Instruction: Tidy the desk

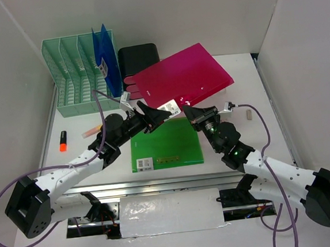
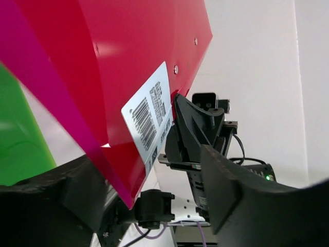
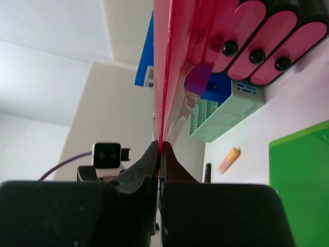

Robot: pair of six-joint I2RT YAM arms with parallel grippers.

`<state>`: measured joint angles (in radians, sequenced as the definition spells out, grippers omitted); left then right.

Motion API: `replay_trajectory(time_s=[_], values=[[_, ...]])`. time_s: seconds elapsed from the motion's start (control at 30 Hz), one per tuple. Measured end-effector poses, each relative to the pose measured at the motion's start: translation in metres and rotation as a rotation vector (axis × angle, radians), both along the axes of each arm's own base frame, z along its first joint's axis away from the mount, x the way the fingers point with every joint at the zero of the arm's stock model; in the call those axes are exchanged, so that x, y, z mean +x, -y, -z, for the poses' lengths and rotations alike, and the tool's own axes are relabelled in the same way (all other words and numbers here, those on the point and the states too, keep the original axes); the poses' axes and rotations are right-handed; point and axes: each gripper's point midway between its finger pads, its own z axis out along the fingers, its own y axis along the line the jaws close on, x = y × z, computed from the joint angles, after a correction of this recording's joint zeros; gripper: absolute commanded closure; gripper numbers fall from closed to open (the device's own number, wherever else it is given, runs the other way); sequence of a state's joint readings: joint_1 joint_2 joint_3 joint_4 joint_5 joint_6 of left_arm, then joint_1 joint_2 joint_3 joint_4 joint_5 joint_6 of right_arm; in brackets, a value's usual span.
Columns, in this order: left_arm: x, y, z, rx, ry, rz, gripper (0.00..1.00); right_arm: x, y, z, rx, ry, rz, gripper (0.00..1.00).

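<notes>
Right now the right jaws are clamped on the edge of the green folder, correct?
No. The right gripper has its jaws clamped on the edge of the red folder, as the right wrist view shows; the green folder lies flat on the desk.

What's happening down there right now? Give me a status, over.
Right tool shut on red folder, held tilted above the desk. Left tool open around its labelled edge. Green folder lies underneath; drawer box close behind.
</notes>
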<state>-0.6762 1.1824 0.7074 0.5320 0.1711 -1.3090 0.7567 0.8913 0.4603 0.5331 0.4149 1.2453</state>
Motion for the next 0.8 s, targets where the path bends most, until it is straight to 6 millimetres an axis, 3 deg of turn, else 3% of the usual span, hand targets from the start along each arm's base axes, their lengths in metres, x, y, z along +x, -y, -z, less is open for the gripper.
replay_trajectory(time_s=[0.07,0.13,0.2,0.4,0.47,0.53,0.6,0.7,0.8], values=[[0.001,0.0,0.0,0.006,0.007,-0.01,0.28,0.001,0.002,0.0,0.01,-0.008,0.028,1.0],[0.002,-0.001,0.001,0.019,0.015,-0.021,0.43,0.0,0.003,-0.002,0.022,-0.011,0.052,1.0],[0.002,-0.003,0.0,0.027,0.024,-0.038,0.51,0.0,0.003,-0.004,0.038,-0.011,0.063,1.0],[0.006,-0.007,-0.005,0.03,0.052,-0.069,0.56,0.003,0.002,-0.014,0.073,0.002,0.069,1.0],[0.006,-0.009,-0.008,0.033,0.071,-0.078,0.63,0.002,0.001,-0.017,0.08,0.009,0.066,1.0],[0.006,-0.011,-0.014,0.029,0.092,-0.087,0.67,0.001,0.0,-0.019,0.086,0.016,0.058,1.0],[0.005,-0.013,-0.019,0.031,0.11,-0.093,0.81,0.0,-0.002,-0.023,0.098,0.029,0.043,1.0],[0.004,-0.013,-0.044,0.021,0.152,-0.095,0.97,0.0,-0.003,-0.032,0.142,0.06,0.033,1.0],[0.002,-0.012,-0.061,0.033,0.193,-0.087,1.0,-0.003,-0.002,-0.047,0.194,0.102,0.023,1.0]])
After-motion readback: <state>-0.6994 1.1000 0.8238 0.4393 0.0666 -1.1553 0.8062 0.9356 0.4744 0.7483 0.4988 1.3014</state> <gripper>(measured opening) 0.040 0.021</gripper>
